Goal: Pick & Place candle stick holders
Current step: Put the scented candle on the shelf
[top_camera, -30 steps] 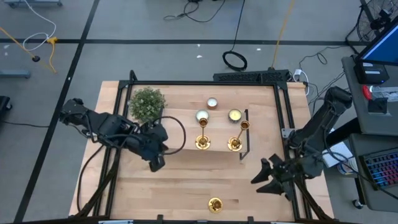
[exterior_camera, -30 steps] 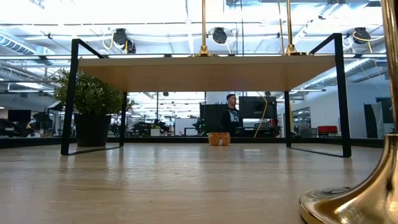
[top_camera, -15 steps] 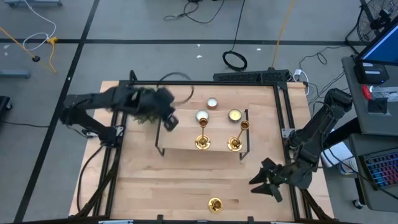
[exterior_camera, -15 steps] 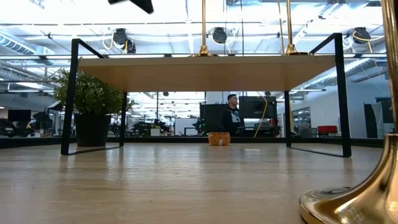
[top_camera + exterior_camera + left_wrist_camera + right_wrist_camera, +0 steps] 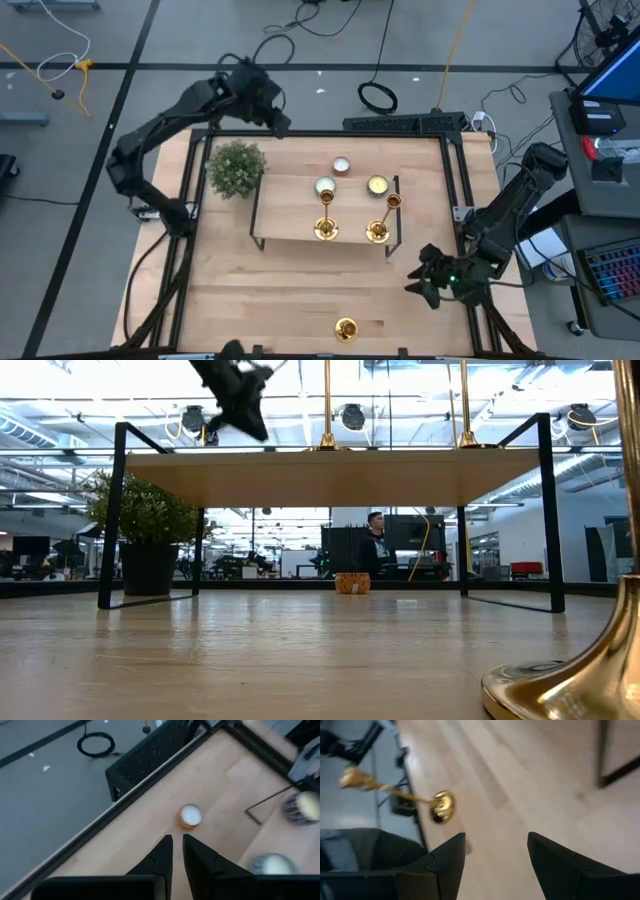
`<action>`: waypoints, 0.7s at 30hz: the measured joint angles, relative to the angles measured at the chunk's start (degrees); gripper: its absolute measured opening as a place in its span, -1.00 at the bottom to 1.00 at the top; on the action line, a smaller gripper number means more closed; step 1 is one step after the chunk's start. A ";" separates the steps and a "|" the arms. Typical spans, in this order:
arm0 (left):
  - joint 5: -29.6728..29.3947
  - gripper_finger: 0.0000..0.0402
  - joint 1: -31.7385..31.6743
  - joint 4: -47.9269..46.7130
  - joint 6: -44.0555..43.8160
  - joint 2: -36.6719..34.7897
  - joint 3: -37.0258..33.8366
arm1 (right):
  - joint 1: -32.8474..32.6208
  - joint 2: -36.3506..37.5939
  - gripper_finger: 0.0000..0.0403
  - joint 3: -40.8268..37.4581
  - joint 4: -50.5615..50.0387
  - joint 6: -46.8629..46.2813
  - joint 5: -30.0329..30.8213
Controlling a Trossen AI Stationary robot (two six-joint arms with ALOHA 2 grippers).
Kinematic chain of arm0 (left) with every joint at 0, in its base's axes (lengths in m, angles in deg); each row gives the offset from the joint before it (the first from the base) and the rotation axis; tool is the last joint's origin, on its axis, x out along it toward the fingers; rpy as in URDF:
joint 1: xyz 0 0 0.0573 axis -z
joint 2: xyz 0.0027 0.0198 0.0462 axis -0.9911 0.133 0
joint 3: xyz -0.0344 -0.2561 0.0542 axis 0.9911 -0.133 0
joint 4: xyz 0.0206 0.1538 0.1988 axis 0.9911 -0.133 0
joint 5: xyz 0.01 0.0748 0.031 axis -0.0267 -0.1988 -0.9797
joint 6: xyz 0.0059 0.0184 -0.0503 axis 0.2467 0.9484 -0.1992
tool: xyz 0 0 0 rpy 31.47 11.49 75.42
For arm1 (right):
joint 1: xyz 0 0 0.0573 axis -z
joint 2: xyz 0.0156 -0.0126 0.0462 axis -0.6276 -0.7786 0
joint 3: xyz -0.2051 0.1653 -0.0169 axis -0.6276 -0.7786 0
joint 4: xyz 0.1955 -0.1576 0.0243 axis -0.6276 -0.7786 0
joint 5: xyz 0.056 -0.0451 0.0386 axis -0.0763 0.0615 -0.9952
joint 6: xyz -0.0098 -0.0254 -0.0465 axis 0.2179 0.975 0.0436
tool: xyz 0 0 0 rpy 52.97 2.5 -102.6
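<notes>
Two gold candle stick holders (image 5: 325, 226) (image 5: 378, 229) stand on their round bases on the low wooden shelf (image 5: 290, 215). A third holder (image 5: 345, 328) stands on the table near its front edge. It also shows in the right wrist view (image 5: 441, 806) and at the right in the low view (image 5: 575, 678). My right gripper (image 5: 425, 278) (image 5: 496, 845) is open and empty at the table's right side, apart from that holder. My left gripper (image 5: 268, 108) (image 5: 177, 845) is shut and empty, raised above the table's far left edge.
A bushy green plant (image 5: 237, 167) stands at the far left. Three tealight candles (image 5: 341, 165) (image 5: 325, 186) (image 5: 377, 184) sit near the shelf's far side. The shelf has black metal legs (image 5: 112, 510). Bare tabletop (image 5: 270, 290) lies between the shelf and the front edge.
My left arm has swung from over the table's left middle toward the far edge, past the plant; it now reaches out above the far left edge. My right gripper has turned and moved lower near the right edge.
</notes>
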 joint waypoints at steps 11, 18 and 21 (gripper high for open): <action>2.82 -0.32 -1.37 -1.32 9.39 16.40 -0.11 | 7.70 0.02 0.04 -4.21 -1.59 -7.58 -7.50; 5.08 0.31 0.72 1.39 6.23 23.36 4.61 | 10.42 0.04 0.04 -10.26 6.31 -11.18 -9.07; 7.93 0.50 1.86 3.14 4.88 25.80 10.74 | 11.47 0.04 0.04 -12.02 10.19 -10.87 -9.14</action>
